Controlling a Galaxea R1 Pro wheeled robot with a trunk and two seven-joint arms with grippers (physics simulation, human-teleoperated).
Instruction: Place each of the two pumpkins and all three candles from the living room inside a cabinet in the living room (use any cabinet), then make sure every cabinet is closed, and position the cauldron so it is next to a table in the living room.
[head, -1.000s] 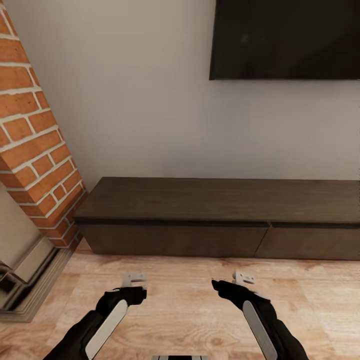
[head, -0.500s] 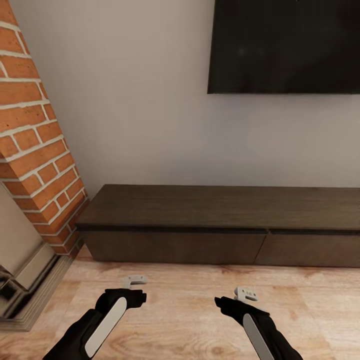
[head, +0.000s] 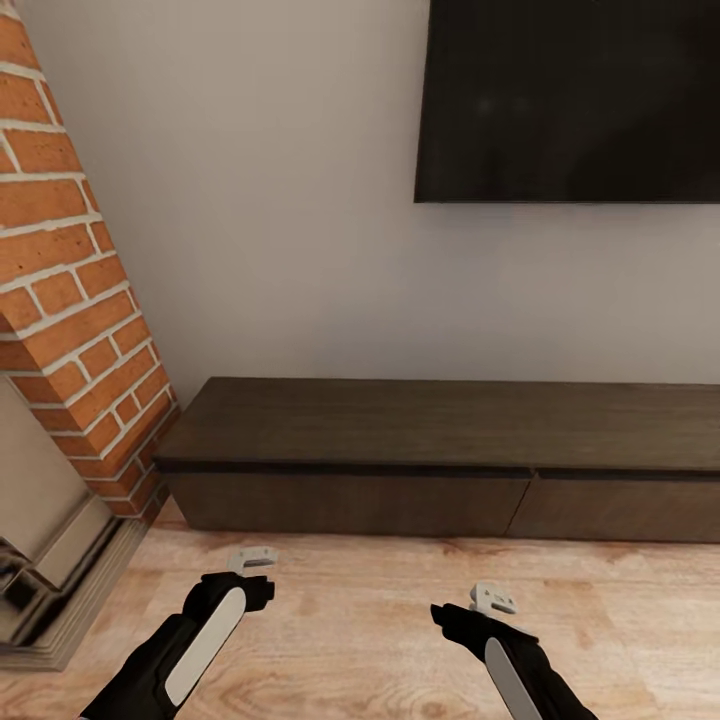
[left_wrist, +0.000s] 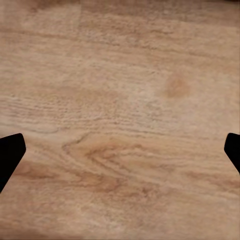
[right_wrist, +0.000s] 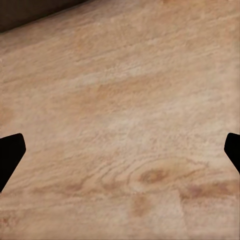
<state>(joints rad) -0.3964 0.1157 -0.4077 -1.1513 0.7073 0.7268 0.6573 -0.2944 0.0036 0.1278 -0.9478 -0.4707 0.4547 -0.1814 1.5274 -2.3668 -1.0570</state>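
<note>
The low dark-brown cabinet (head: 440, 425) stands against the white wall ahead, its top bare and both plain fronts shut. My left gripper (head: 252, 560) and right gripper (head: 493, 598) hover over the wooden floor in front of it, a short way off. Both are open and hold nothing. In the left wrist view the left gripper (left_wrist: 120, 155) has only floor planks between its dark fingertips (left_wrist: 10, 155). It is the same for the right gripper (right_wrist: 120, 155) in the right wrist view. The pumpkins, candles, cauldron and table are out of view.
A red brick fireplace column (head: 70, 290) with a stepped stone hearth (head: 50, 590) stands at the left, a narrow gap away from the cabinet's end. A black television (head: 570, 100) hangs on the wall above the cabinet. Light wooden floor (head: 360, 620) stretches between me and the cabinet.
The whole view has shifted, so the cabinet and television sit lower in the picture. Only the right arm shows lower; the grippers stay open.
</note>
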